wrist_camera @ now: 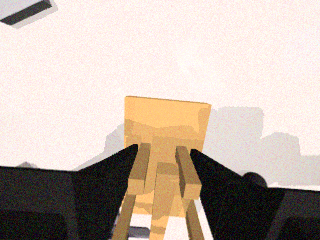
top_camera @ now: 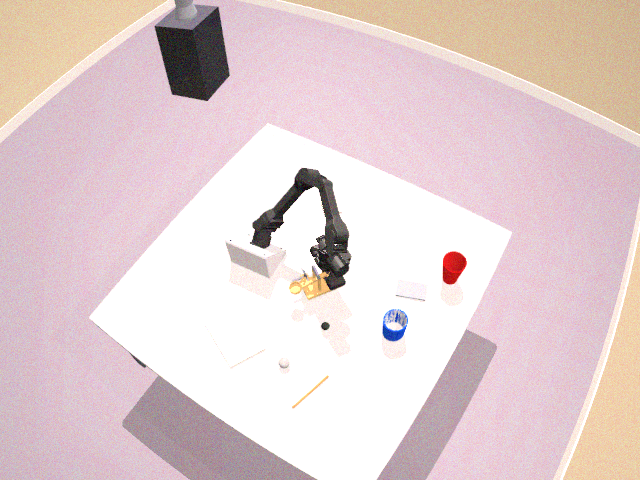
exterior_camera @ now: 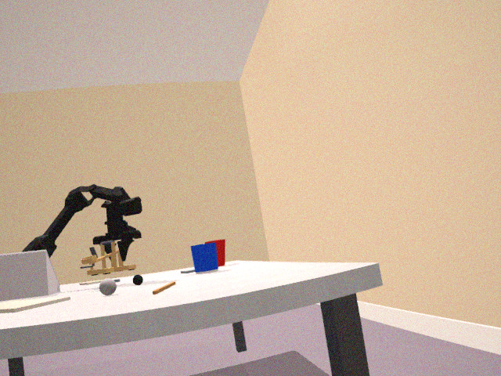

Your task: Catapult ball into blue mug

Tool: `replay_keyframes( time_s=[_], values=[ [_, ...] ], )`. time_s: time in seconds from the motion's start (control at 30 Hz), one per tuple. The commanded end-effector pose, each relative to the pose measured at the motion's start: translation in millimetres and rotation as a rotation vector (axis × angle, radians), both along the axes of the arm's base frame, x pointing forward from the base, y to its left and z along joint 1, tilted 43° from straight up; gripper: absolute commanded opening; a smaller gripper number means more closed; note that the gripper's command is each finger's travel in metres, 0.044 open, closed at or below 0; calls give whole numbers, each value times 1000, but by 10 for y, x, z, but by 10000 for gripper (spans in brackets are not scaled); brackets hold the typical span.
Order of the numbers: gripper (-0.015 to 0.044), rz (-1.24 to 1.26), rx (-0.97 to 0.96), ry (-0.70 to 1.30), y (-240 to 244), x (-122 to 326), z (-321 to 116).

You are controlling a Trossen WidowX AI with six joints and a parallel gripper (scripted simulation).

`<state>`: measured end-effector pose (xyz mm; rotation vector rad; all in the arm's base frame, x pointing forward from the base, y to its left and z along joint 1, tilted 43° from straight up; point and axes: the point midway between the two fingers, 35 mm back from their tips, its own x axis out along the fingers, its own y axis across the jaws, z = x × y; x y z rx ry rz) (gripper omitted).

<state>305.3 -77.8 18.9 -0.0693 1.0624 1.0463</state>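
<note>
My gripper (exterior_camera: 117,258) (wrist_camera: 164,151) points down and is shut on the upright frame of the tan wooden catapult (top_camera: 316,294) (exterior_camera: 106,270) (wrist_camera: 167,115). The catapult is level and held a little above the table, with its shadow apart from it. Its round cup (top_camera: 295,287) is on the side away from the mugs and looks empty. A small black ball (top_camera: 325,326) (exterior_camera: 138,280) and a larger pale grey ball (top_camera: 283,363) (exterior_camera: 108,287) rest on the table. The blue mug (top_camera: 393,330) (exterior_camera: 205,258) stands upright toward the table's right side.
A red cup (top_camera: 451,273) (exterior_camera: 221,254) stands beyond the blue mug. A flat pale pad (top_camera: 411,290) lies near both. A grey wedge-shaped block (top_camera: 255,258) (exterior_camera: 24,272) is by the arm's base. An orange-brown stick (top_camera: 310,392) (exterior_camera: 163,287) and a flat pale sheet (exterior_camera: 32,303) lie on the table.
</note>
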Motion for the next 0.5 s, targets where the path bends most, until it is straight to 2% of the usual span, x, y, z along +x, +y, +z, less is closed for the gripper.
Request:
replay_keyframes(
  time_s=[0.0,0.47],
  values=[
    [0,-38,2,31,-44,71,-17],
    [0,-39,2,31,51,97,-135]
  ],
)
